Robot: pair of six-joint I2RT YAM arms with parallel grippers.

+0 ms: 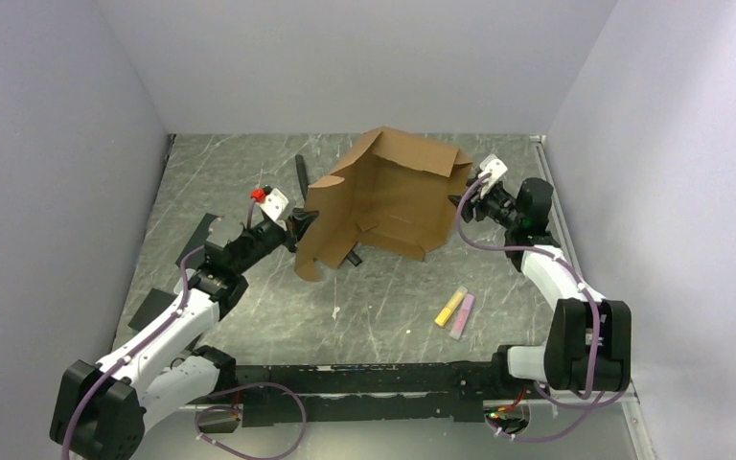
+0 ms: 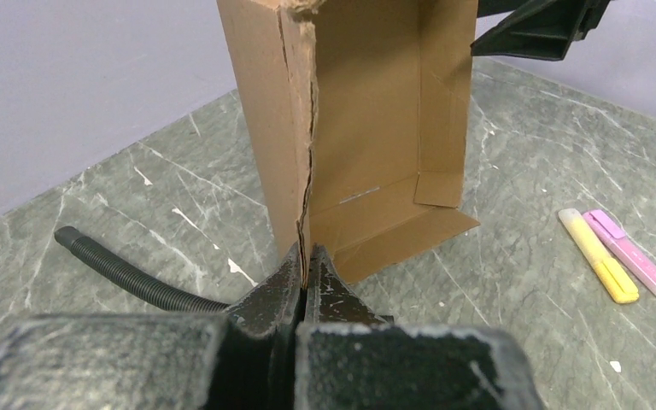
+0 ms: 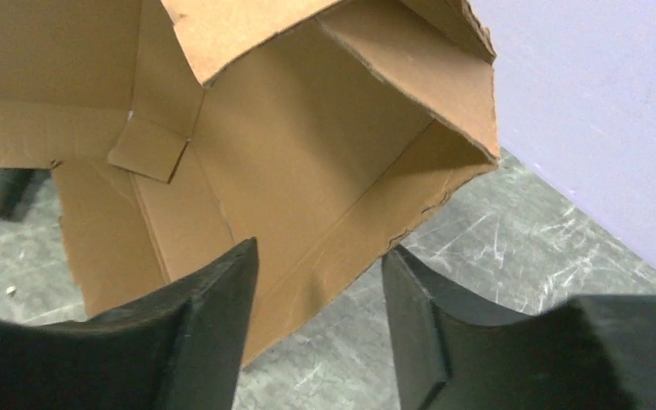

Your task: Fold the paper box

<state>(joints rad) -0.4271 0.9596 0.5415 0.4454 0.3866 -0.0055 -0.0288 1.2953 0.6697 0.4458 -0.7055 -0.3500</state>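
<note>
The paper box (image 1: 393, 196) is a brown cardboard sheet, partly folded, standing tilted at the back middle of the table with its walls raised. My left gripper (image 1: 299, 230) is shut on the box's left wall edge. In the left wrist view the jaws (image 2: 307, 256) pinch the doubled cardboard edge of the paper box (image 2: 367, 111). My right gripper (image 1: 467, 196) is at the box's right side and stands open. In the right wrist view the paper box (image 3: 290, 171) fills the frame, its lower edge crossing the gap of the right gripper (image 3: 320, 248); I cannot tell if it touches.
A yellow highlighter (image 1: 450, 307) and a pink highlighter (image 1: 463, 316) lie side by side on the grey marbled table, near right of centre. A black ribbed hose (image 2: 128, 273) lies left of the box. Black flat pieces (image 1: 153, 307) lie at the left. Walls enclose three sides.
</note>
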